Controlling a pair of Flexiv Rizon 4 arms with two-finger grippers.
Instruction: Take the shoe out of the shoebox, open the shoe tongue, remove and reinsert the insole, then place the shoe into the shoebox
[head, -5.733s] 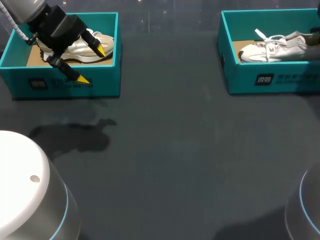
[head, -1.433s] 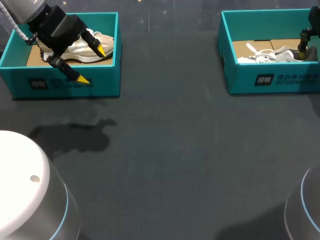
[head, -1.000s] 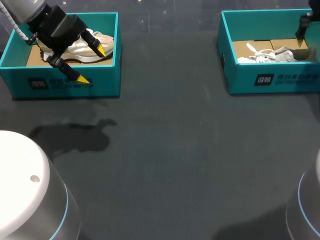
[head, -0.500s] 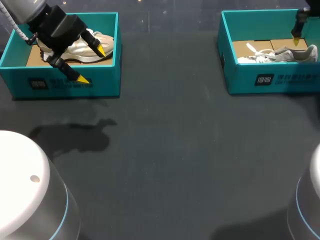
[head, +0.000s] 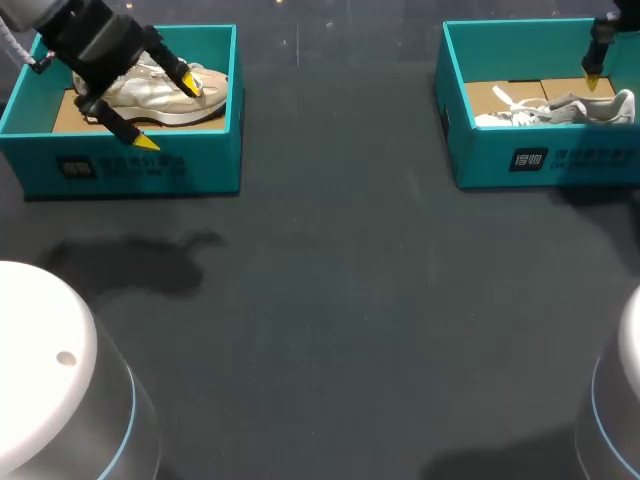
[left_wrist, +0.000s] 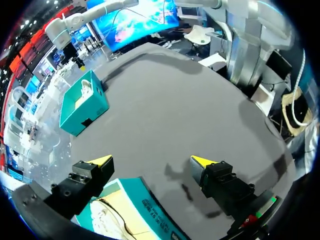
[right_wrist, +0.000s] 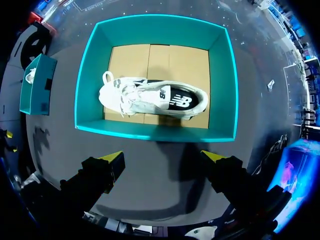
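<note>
Two teal shoeboxes stand at the table's far side. The left shoebox holds a cream shoe. My left gripper hangs open just above that box, touching nothing. In the left wrist view the left gripper is empty, with the box's corner under one finger. The right shoebox holds a white shoe standing on its sole. My right gripper stands open and empty above the box's near wall, with the white shoe ahead of it. Only one right fingertip shows in the head view.
The dark table stretches bare between the boxes and the front edge. My arms' white bases sit at the near left and near right corners. The left arm's shadow falls before the left box.
The right gripper has risen out of the right box, leaving the white shoe lying inside. The left gripper has shifted a little left and farther back over its box.
</note>
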